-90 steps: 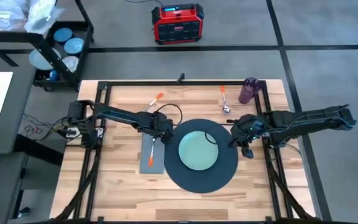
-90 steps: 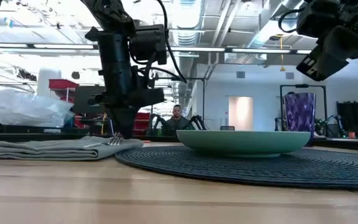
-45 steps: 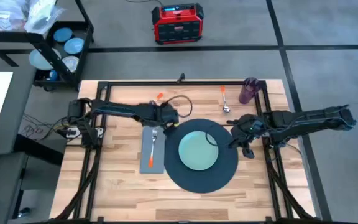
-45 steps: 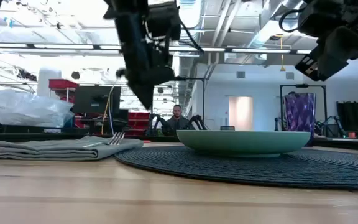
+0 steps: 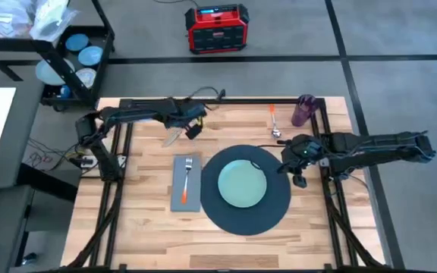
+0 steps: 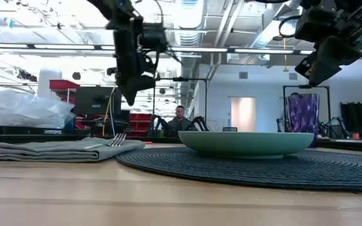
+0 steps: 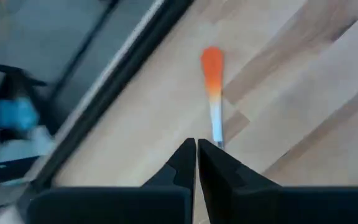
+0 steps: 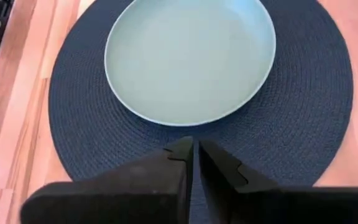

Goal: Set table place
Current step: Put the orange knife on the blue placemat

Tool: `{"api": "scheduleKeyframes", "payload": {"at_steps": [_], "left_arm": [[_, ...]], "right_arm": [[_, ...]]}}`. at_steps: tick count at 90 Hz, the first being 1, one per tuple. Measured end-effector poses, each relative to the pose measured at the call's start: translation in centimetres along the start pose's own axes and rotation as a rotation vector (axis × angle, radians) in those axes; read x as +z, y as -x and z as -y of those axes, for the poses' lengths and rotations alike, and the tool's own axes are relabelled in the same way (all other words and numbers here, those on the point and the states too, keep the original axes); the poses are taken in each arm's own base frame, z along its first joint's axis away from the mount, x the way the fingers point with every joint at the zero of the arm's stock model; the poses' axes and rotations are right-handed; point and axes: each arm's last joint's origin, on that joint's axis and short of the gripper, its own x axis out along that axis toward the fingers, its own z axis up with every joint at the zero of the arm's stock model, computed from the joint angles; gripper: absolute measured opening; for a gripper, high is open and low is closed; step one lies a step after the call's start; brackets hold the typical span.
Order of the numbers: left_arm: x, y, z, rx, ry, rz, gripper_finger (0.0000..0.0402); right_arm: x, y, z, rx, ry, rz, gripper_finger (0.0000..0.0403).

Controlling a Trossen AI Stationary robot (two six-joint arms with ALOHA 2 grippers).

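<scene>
From above, we see the left gripper [image 5: 190,126] near the table's [image 5: 150,227] far edge, the fork [image 5: 187,176] on the napkin [image 5: 186,182] well apart. Its wrist view shows closed, empty fingers [image 7: 182,163] just short of an orange-handled utensil [image 7: 213,87]. The right gripper [image 8: 194,152], closed and empty, hovers over the mat [image 8: 316,124] beside the plate [image 8: 188,59].

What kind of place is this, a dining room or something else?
Probably a robotics lab or workshop: bare ceiling ducts, a red equipment box on the grey floor, and another robot arm at a far bench.
</scene>
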Motion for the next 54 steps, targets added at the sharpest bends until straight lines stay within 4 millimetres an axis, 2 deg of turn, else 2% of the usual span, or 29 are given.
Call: {"api": "scheduleKeyframes", "payload": {"at_steps": [11, 21, 34, 54], "left_arm": [[-1.3, -1.7, -1.7, -0.080, 0.070, 0.018, 0.0004], [-1.9, -2.8, -2.8, -0.158, 0.147, 0.075, 0.0026], [-2.7, -4.0, -2.9, -0.195, 0.169, 0.073, 0.0064], [-2.8, -4.4, -2.7, -0.212, 0.211, 0.114, 0.0107]], "right_arm": [[0.0, 0.0, -0.1, 0.017, 0.000, -0.002, 0.0016], [0.0, 0.0, -0.1, 0.028, -0.006, -0.004, 0.0016], [0.0, 0.0, -0.3, 0.038, 0.000, -0.006, 0.0016], [-0.1, -0.1, -0.7, 0.059, 0.005, -0.012, 0.0016]]}}
